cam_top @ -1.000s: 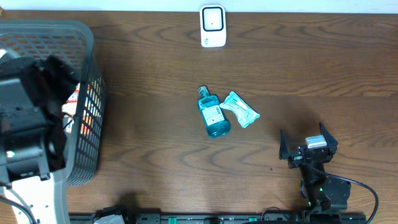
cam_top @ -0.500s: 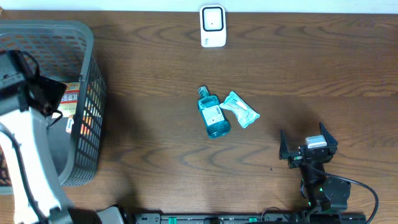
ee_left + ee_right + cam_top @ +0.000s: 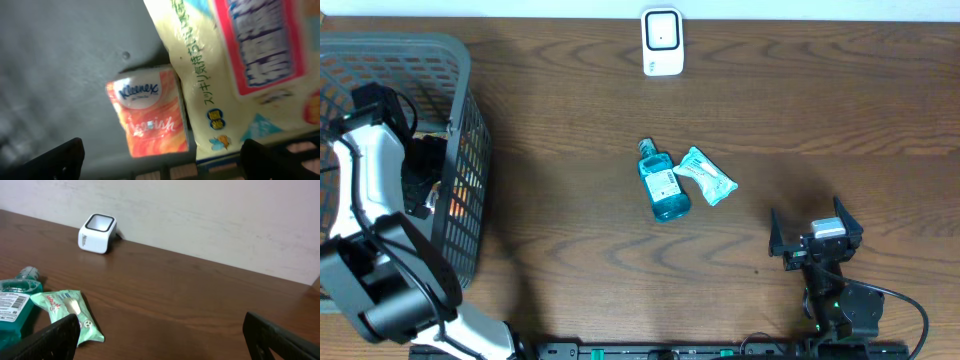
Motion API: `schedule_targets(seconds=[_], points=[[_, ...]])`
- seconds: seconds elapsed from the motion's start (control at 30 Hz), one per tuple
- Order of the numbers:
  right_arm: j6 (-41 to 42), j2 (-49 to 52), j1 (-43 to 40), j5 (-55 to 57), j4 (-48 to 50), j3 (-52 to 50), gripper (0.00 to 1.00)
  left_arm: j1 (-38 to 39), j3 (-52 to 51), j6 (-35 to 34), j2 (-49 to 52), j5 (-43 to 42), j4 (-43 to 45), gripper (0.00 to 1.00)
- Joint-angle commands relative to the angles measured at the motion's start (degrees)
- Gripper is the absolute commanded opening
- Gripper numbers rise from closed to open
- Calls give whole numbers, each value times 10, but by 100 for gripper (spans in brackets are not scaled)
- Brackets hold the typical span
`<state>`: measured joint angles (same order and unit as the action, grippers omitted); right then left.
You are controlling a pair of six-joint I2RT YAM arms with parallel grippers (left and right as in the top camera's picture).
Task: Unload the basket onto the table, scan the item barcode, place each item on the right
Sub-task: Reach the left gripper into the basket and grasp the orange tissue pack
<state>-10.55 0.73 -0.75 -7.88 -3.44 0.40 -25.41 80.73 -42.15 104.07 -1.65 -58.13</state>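
The orange film-wrapped Kleenex pack, judged light and squashy, is best pinched across its width; left gripper and right gripper are released.

**Left arm**: white shell links joined by black housings, with black cables behind the gripper. **Right arm**: all black, with a looping black cable and a green light behind the right gripper. A silver block sits between its matte black fingers.
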Motion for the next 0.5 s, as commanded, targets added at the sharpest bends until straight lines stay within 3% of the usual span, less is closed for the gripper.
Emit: schedule_targets(seconds=[0.0,0.27,0.47], points=[[9,-1,0,0,-2,-1,99,-2,1,-2,30,-18,-1,98],[9,-1,0,0,-2,-1,99,-2,1,-2,78,-18,17,88],[9,-1,0,0,-2,-1,99,-2,1,-1,82,-18,22,42]])
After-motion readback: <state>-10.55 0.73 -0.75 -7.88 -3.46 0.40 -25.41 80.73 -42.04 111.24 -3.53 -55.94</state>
